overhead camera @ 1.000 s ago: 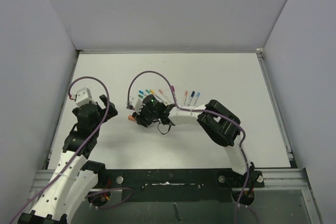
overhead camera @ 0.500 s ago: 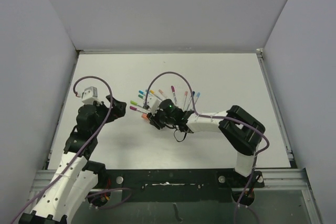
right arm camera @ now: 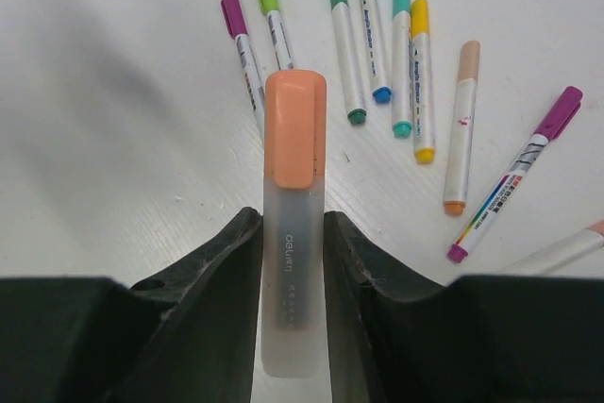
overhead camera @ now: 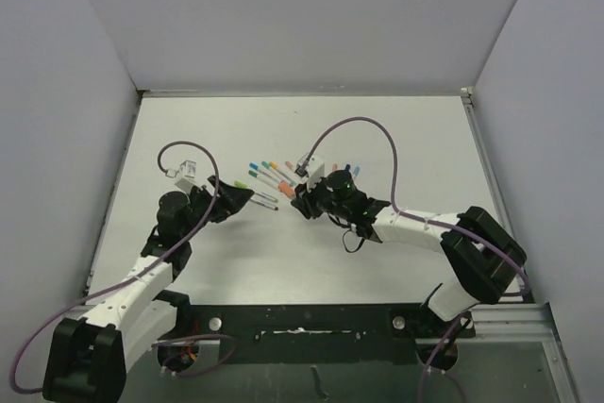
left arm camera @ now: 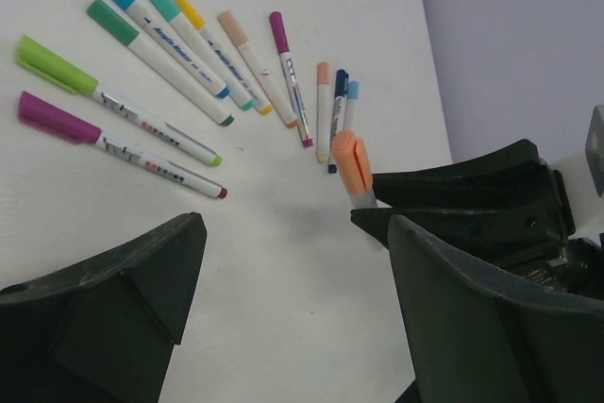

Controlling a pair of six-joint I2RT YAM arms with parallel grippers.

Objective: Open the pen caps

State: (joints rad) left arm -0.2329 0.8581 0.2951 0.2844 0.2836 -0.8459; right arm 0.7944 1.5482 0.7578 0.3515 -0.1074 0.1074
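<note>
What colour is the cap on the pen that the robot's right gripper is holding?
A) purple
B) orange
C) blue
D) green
B. In the right wrist view, the right gripper is shut on a pale pen, and the cap on its end is orange.

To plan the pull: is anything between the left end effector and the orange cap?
Nothing visible. The open left end effector faces the orange cap over the table; the right end effector holds its pen.
</note>
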